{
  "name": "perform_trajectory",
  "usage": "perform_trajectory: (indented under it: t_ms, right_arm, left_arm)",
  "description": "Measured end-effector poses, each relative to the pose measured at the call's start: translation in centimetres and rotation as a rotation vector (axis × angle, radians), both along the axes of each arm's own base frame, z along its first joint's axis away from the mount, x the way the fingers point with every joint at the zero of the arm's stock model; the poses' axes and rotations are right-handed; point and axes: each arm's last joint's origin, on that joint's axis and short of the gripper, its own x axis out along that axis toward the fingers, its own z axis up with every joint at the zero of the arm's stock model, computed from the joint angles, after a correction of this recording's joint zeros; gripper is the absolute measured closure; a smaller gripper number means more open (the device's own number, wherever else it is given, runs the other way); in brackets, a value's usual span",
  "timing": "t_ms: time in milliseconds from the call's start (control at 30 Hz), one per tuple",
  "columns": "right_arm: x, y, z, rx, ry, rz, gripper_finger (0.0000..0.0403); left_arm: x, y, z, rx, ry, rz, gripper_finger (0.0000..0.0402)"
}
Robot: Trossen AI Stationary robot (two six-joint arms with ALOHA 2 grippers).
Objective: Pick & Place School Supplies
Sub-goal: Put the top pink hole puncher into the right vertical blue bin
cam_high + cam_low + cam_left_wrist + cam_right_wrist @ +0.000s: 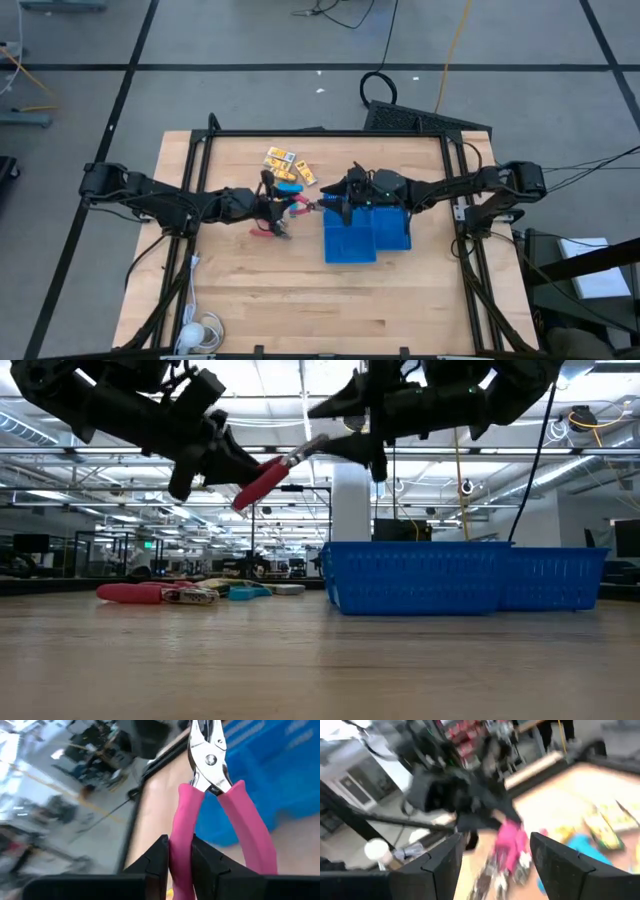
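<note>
While the blue tray point(365, 232) sits mid-table, we find the left gripper point(283, 206) just beside its left edge, raised off the wood, fingers clenched on one handle of the red-handled pliers point(212, 800). We note the right gripper point(335, 199) over the tray's far-left corner, fingers spread and holding nothing. Yellow packets point(288, 163) lie beyond the tray's left side.

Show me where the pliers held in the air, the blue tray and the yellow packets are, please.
pliers point(182, 830): left wrist view, pink handle clamped in the left pincer.
blue tray point(420, 575): low view, front wall.
yellow packets point(279, 157): high view, top face.
</note>
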Motion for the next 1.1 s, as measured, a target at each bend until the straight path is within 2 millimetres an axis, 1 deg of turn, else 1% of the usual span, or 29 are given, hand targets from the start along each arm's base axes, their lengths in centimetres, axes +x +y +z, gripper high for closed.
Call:
perform_trajectory:
  t_ms: [100,233,433,533,633,767,900,1100]
  right_arm:
    - [-0.1,-0.2,-0.2,0.026,0.017,0.020,0.0181]
    - [-0.1,-0.1,-0.3,0.025,0.030,0.022,0.0181]
    - [-0.2,-0.3,-0.6,0.028,0.065,0.013,0.0181]
    - [-0.2,-0.3,-0.6,0.027,0.065,0.012,0.0181]
    - [-0.1,-0.3,-0.6,0.026,0.061,0.011,0.0187]
    - [-0.1,-0.3,-0.4,0.023,0.047,0.013,0.0209]
    - [-0.1,-0.3,-0.4,0.019,0.047,0.015,0.0243]
    - [-0.1,-0.2,-0.4,0.009,0.047,0.022,0.0304]
  left_arm:
    - [0.0,0.0,0.1,0.069,0.019,0.022,0.0338]
    - [0.3,0.0,0.7,0.114,0.020,0.029,0.0359]
    - [0.8,-0.1,1.7,0.151,0.008,0.028,0.0358]
    - [1.0,-0.1,2.1,0.154,0.010,0.034,0.0343]
    - [1.1,-0.1,2.1,0.141,0.023,0.035,0.0340]
    - [1.1,-0.1,2.1,0.139,0.028,0.035,0.0358]
    - [1.0,-0.1,2.0,0.130,0.035,0.037,0.0359]
    - [1.0,-0.1,2.0,0.123,0.031,0.039,0.0331]
